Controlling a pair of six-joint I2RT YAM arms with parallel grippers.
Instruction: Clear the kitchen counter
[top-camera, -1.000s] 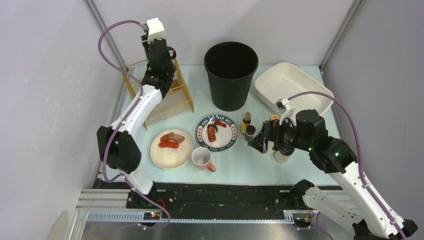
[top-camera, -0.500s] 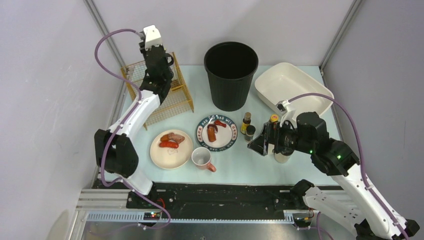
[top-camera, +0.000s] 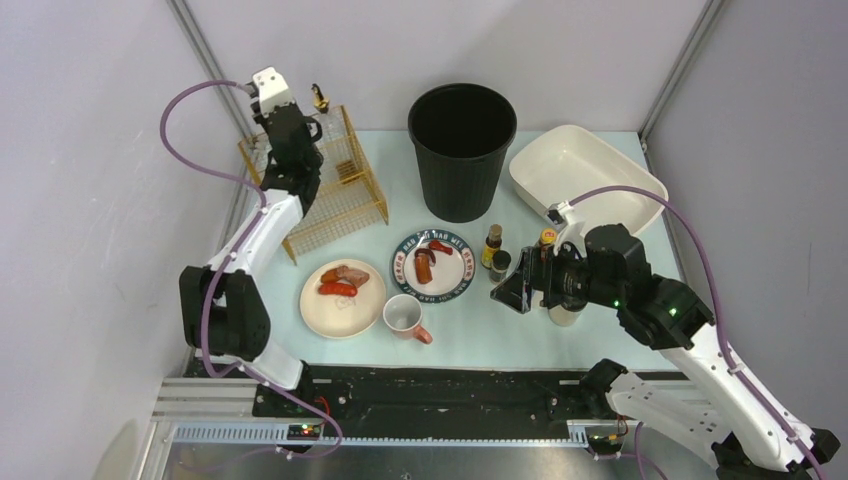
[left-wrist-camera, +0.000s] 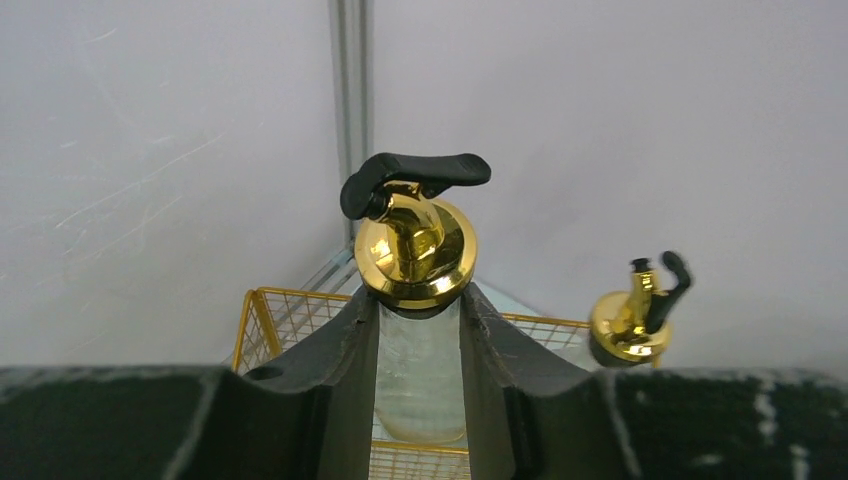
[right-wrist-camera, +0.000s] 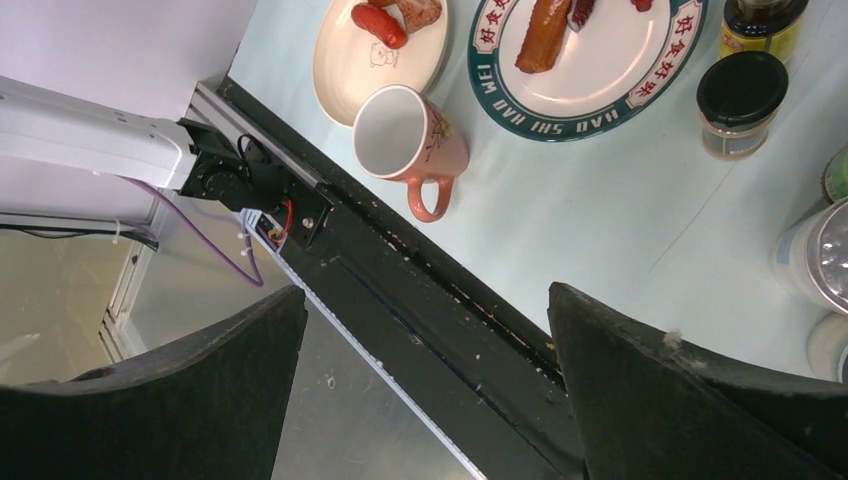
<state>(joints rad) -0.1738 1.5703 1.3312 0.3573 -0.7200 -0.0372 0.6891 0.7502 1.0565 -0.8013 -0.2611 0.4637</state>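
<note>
One large pale mint-green surface, the kitchen counter (top-camera: 480, 325), fills the middle of the top view, and a black rail (top-camera: 430, 395) runs along its front edge. Near the front of this surface stand a cream plate (top-camera: 345, 312) with pieces of sausage (top-camera: 338, 288), a pink mug (top-camera: 403, 315) just beside it, and a patterned plate (top-camera: 450, 270) which also carries food. To the right of the patterned plate are a small brown bottle (top-camera: 492, 243) and a jar with black lid (top-camera: 500, 264), close together. Further back a black bin (top-camera: 462, 170) stands in the centre, a white basin (top-camera: 585, 170) lies at the far right corner, and a gold wire basket (top-camera: 345, 205) is at the far left. Above this basket the left gripper (left-wrist-camera: 420, 305) is clamped on a clear glass bottle (left-wrist-camera: 418, 370) with a gold cap and a black lever. A second gold-topped bottle (left-wrist-camera: 635, 322) shows to the side of it. The right gripper (right-wrist-camera: 425, 300) hangs over the front part of the surface, right of the mug, with its fingers wide apart and nothing between them.
</note>
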